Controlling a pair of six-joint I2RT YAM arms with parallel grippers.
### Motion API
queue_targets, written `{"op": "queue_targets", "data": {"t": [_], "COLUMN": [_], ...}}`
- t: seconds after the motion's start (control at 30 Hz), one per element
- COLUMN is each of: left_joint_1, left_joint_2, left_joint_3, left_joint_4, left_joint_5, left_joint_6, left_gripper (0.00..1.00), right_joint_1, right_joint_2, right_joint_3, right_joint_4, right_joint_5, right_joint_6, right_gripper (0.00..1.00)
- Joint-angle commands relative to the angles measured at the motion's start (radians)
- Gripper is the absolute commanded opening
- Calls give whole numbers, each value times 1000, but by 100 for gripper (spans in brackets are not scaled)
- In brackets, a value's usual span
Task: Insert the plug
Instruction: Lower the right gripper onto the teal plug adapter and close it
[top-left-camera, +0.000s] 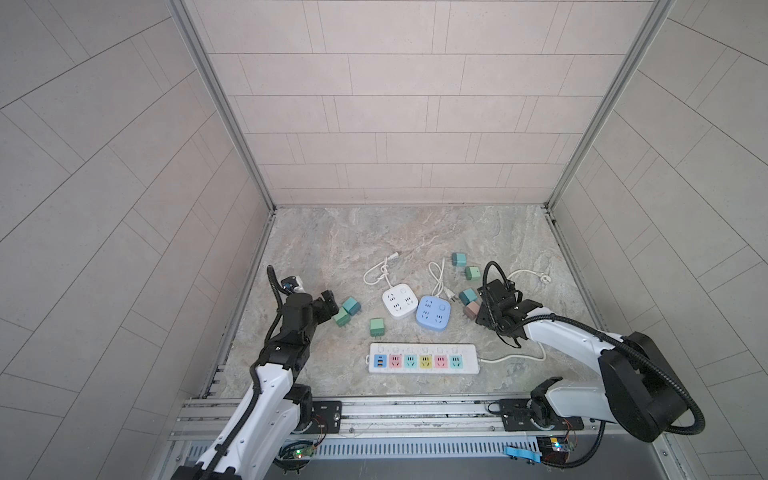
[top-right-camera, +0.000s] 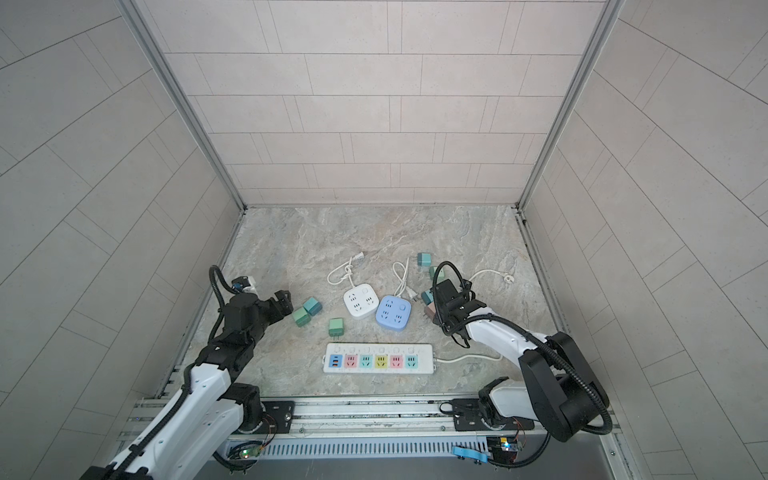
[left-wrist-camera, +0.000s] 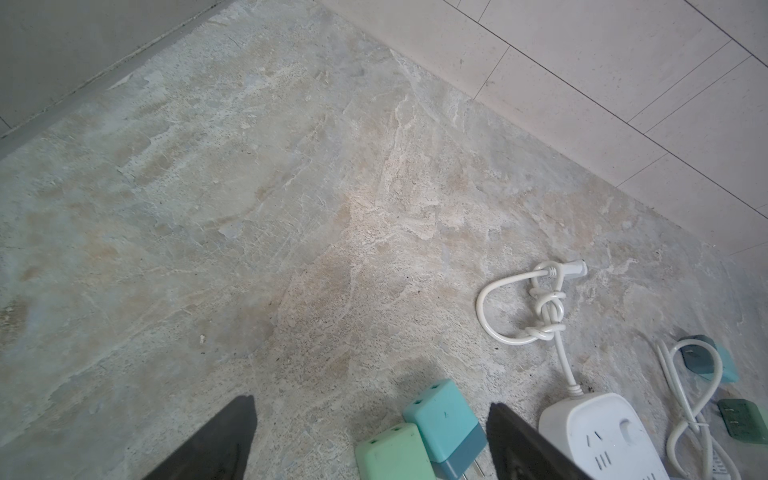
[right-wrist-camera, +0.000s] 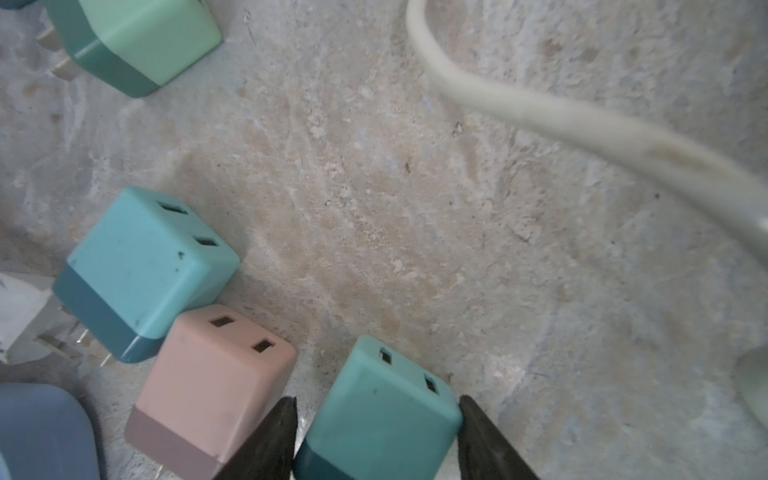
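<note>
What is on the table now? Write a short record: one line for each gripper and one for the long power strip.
Left gripper: open, empty, close to a green plug
Right gripper: closed on a teal plug
Power strip: white, flat on the table, no plug in any socket

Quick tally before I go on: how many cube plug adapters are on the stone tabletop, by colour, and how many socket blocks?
Teal cube plug adapters: 4, one in the right gripper
Green cube plug adapters: 3
Pink cube plug adapter: 1
Socket blocks: 3 (white square, blue square, long white strip)
Total: 11
</note>
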Motion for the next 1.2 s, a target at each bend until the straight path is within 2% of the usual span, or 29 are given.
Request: {"op": "queue_targets", "data": {"t": [0.0,0.67,0.97,1.17], "left_joint_1": [-6,-10,-12,-13], "left_joint_2": [1,2,1,3], "left_joint_3": [11,12,12,11], "left_joint_4": [16,18,17,18], "left_joint_5": [-9,-12,-14,-16], "left_joint_6": [-6,-5,-5,-4], "left_gripper": [93,93,93,93], "right_joint_1": [4,4,4,6], "right_joint_2": [27,40,24,-36], "right_joint_3": [-11,-41,-42,-47], "right_joint_4": [-1,33,16,-4], "right_joint_5": [17,18,30,39], "right_joint_6": [28,48,41,35], "right_gripper": [61,58,45,44]}}
